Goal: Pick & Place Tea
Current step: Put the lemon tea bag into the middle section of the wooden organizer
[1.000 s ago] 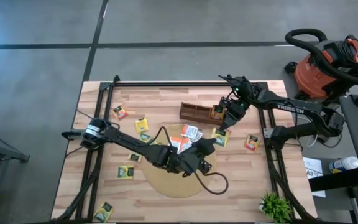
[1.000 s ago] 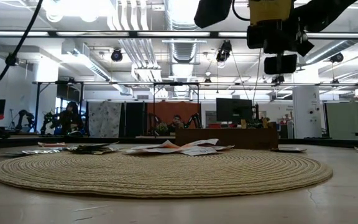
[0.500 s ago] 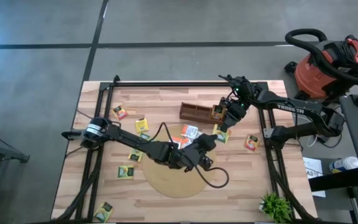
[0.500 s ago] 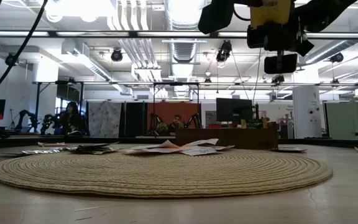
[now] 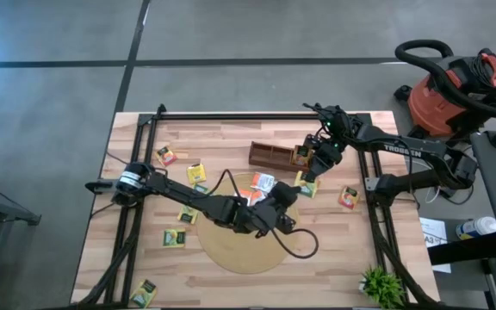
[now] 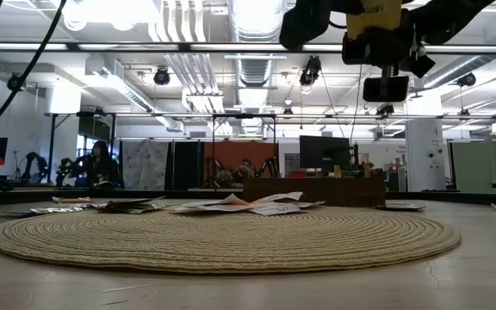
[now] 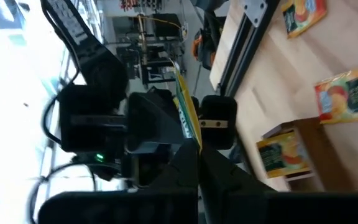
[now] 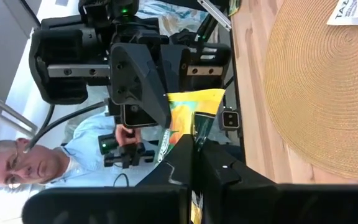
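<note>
Woven straw, coiled round and tan, fills the near part of the table: a large round mat (image 5: pixel 246 228) lying on the pale wooden tabletop (image 5: pixel 334 258). Over its far half hangs the left gripper (image 5: pixel 284 196), at the end of a dark arm that reaches in low from the table's left side. Its fingers are pressed together on a small flat yellow-and-green tea sachet (image 7: pixel 185 112), held edge-on between them. Just beyond it, at the mat's far edge, a loose heap of white and orange paper sachets (image 5: pixel 260 184) lies flat; from table height they show as a thin scatter of paper (image 6: pixel 248 204).

More yellow-and-green sachets lie singly on the bare wood to the left of the mat, one (image 5: pixel 174 238) near the front, another (image 5: pixel 197 173) farther back, and one (image 5: pixel 349 196) off to the right.

Farther on stands a long brown wooden compartment box (image 5: pixel 274 156), with a sachet lying in its right end as far as I can make out. The right gripper (image 5: pixel 304 171) hovers just beside that end of the box, well above the table. Its fingers are closed on a yellow sachet (image 8: pixel 188 115) with a dark green patch.

Beyond the table's right corner sits a red and black shop vacuum (image 5: pixel 455 90) on the grey floor.
</note>
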Controlling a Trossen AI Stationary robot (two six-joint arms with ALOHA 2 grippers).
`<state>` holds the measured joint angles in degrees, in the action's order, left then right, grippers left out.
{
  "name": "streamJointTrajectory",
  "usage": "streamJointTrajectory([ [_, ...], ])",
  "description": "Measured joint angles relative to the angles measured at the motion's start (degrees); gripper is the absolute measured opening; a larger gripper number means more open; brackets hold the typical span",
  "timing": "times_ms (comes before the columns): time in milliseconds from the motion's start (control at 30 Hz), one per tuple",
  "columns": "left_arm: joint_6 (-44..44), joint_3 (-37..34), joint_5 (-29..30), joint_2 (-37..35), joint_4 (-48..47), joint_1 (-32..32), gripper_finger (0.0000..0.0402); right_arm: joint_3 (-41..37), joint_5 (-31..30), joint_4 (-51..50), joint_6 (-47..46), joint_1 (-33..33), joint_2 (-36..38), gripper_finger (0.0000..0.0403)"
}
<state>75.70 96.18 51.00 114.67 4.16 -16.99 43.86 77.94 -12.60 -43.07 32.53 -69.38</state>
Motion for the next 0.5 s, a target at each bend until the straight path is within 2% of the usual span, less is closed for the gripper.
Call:
streamJointTrajectory([
  [267, -17.3, 0.0, 1.9, 0.0, -6.3, -0.2, 0.0007, 0.0, -3.5, 0.2, 2.9, 0.0, 0.0, 0.0009],
  [500, -20.7, -1.2, 3.6, 0.0, -7.0, -0.5, 0.0081, 0.0, -3.2, 1.2, 3.2, 0.2, 0.0, 0.0009],
])
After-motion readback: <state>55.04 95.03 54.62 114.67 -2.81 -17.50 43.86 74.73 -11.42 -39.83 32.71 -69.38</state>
